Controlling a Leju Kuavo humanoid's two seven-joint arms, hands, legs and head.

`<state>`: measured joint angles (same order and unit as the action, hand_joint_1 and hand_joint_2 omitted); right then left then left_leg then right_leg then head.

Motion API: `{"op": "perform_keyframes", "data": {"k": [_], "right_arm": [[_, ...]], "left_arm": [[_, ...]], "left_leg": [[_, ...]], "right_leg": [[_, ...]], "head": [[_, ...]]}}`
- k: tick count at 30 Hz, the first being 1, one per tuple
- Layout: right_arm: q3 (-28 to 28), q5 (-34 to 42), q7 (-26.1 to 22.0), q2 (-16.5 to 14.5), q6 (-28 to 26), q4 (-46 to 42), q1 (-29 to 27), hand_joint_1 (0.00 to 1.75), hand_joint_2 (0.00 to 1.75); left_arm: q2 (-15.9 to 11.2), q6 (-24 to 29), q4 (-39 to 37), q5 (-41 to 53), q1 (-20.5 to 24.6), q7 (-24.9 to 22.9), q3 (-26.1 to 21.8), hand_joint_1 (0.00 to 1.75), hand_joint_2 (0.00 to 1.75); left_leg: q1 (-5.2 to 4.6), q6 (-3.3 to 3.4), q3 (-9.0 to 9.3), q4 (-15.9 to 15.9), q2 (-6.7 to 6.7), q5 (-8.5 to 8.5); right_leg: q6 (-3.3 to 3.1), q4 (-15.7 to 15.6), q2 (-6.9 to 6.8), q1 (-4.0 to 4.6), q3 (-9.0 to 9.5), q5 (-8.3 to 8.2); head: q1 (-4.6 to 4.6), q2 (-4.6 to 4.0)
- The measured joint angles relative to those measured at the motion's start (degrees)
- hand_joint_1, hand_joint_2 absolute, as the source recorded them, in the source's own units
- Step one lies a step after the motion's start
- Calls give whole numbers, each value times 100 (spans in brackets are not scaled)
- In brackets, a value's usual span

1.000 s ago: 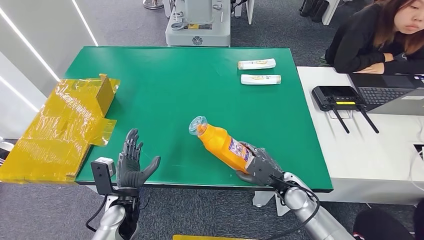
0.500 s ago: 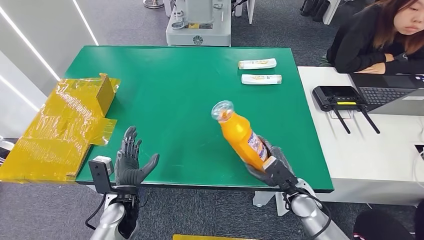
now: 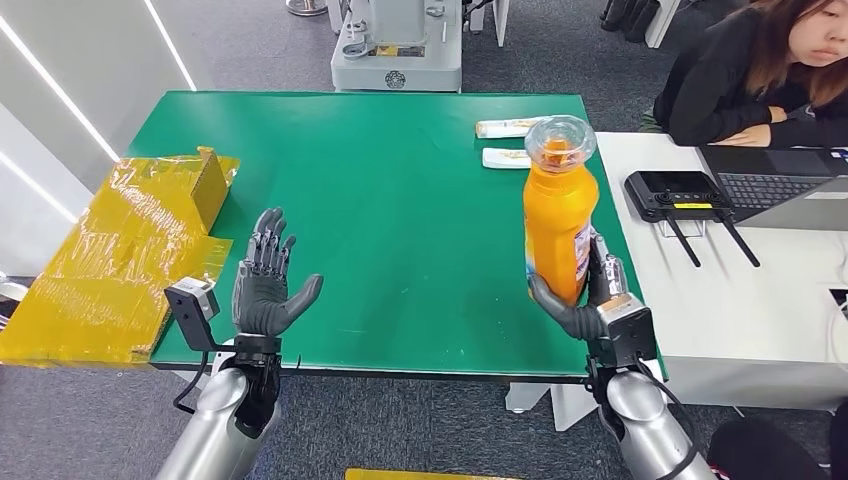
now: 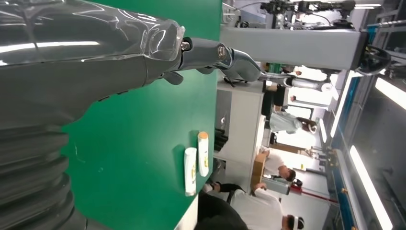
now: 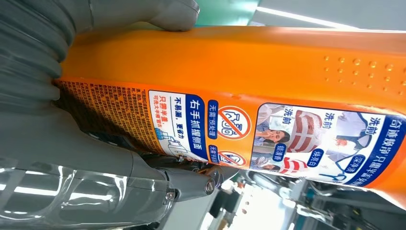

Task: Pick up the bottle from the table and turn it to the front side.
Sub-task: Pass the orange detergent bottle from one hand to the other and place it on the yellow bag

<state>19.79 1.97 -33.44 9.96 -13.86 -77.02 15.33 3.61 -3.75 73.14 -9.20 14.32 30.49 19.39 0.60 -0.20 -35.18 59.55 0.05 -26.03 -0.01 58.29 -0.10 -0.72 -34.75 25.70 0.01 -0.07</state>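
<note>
Swinging upright from its earlier tilt, the bottle (image 3: 558, 215) sits gripped in the right hand's fingers (image 3: 598, 268), left hand (image 3: 266, 288) spread empty, turn nearly done.

Green table (image 3: 380, 180), white desk (image 3: 720, 300) beside it, grey floor (image 3: 250, 50), possibly carpeted

Robotics lab: green table (image 3: 380, 190), laptop (image 3: 775, 190), machine base (image 3: 396, 45).

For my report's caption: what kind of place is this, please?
Probably a robotics lab or test workshop, not a home. A green table serves as the work surface, a person sits at a white desk with a laptop, and grey machinery stands on the carpet behind.
</note>
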Motion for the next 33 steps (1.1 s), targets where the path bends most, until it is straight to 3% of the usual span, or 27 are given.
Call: {"op": "perform_keyframes", "data": {"k": [6, 11, 16, 22, 33], "right_arm": [[-14, 4, 36, -3, -1, -299, -96, 175, 175], [37, 19, 75, -149, 280, 68, 224, 175, 175], [210, 11, 41, -383, 402, 675, 705, 175, 175], [336, -1, 61, -497, 456, 991, 934, 175, 175], [876, -610, 629, -963, 634, 1579, 1420, 175, 175]], "left_arm": [[-23, -422, 63, -209, 104, -198, 104, 0, 175], [-1, -948, 86, -402, 580, -535, 277, 0, 175], [64, -1023, 89, -434, 1016, -648, 443, 0, 175], [77, -1100, 89, -503, 1156, -653, 533, 0, 175], [382, -1480, 80, -997, 1641, -1116, 822, 0, 175]], "left_leg": [[0, 0, -5, 0, 0, 0], [0, 3, -7, 0, 0, 6], [0, 7, -5, 2, 0, 11], [0, 8, -12, 0, 0, 9], [0, 8, -18, 1, 0, 9]], "right_leg": [[1, 0, -1, 0, -3, 1], [1, 3, -1, 0, -2, -6], [1, 5, 0, 0, -2, -11], [5, 5, -1, 0, -7, -7], [6, 5, -1, 0, -15, -7]], "head": [[0, 0], [1, 0], [-1, 0], [0, 0], [-1, 0]]}}
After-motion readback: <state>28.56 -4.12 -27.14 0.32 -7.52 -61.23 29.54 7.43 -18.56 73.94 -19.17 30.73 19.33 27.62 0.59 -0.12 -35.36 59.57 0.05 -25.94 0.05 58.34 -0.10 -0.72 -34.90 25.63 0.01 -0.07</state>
